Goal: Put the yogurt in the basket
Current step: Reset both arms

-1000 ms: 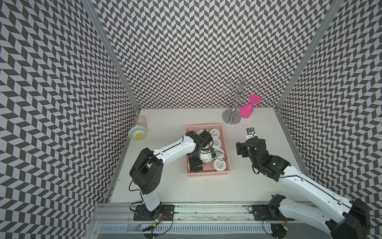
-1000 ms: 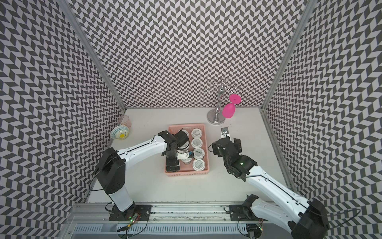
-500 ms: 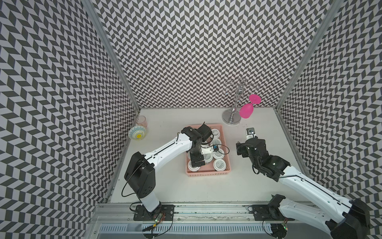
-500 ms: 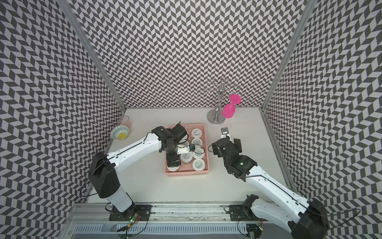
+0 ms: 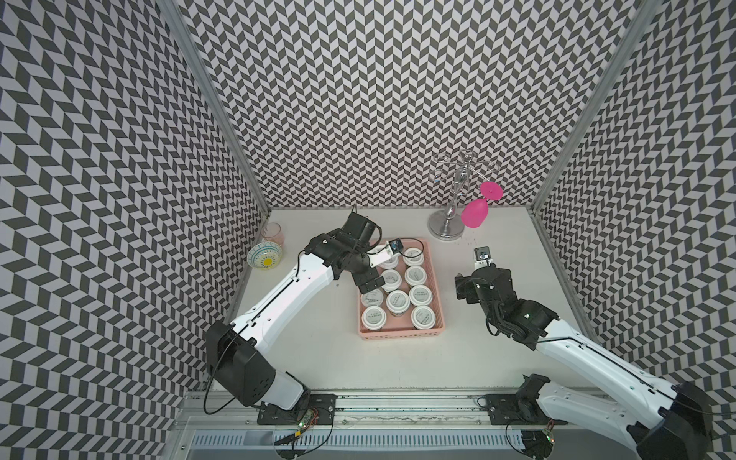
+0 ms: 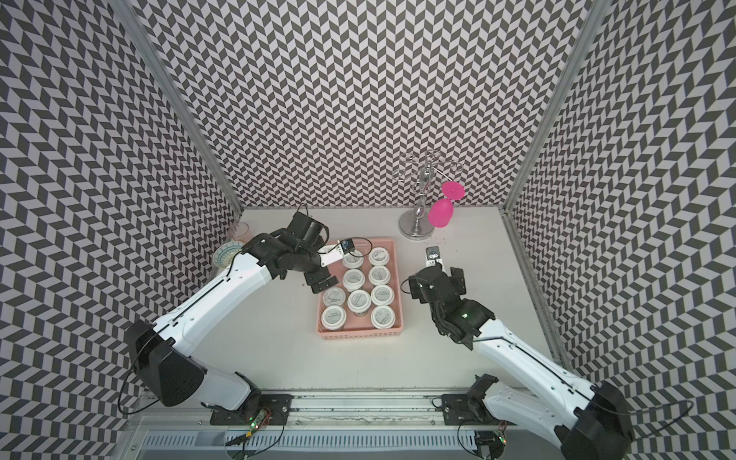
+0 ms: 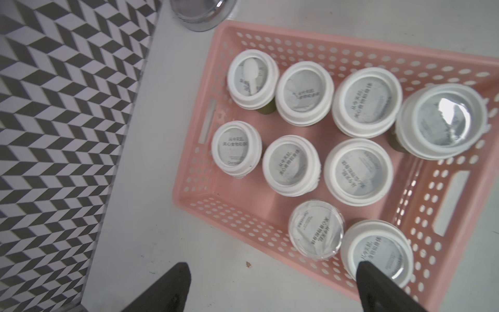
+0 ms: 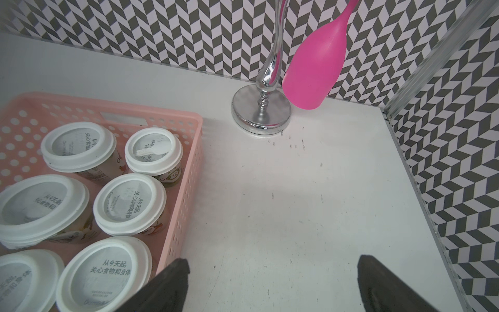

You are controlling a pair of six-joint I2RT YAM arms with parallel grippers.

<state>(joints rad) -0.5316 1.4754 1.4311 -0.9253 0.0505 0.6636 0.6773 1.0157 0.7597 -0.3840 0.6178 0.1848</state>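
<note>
All nine yogurt cups (image 5: 397,300) sit upright in the basket (image 5: 400,333); none visible out on the counter (image 5: 318,350). The basket's long axis runs front to back, between the arms.

Left tool (image 7: 271,270): fingers apart, empty, straddling the basket's left wall, with one finger above a cup lid by that wall and the other above the counter. Right tool (image 8: 272,266): fingers apart, empty, over bare counter just right of the basket.

Left is nearer. My read: nothing left to pick; lift clear without clipping the wall.
</note>
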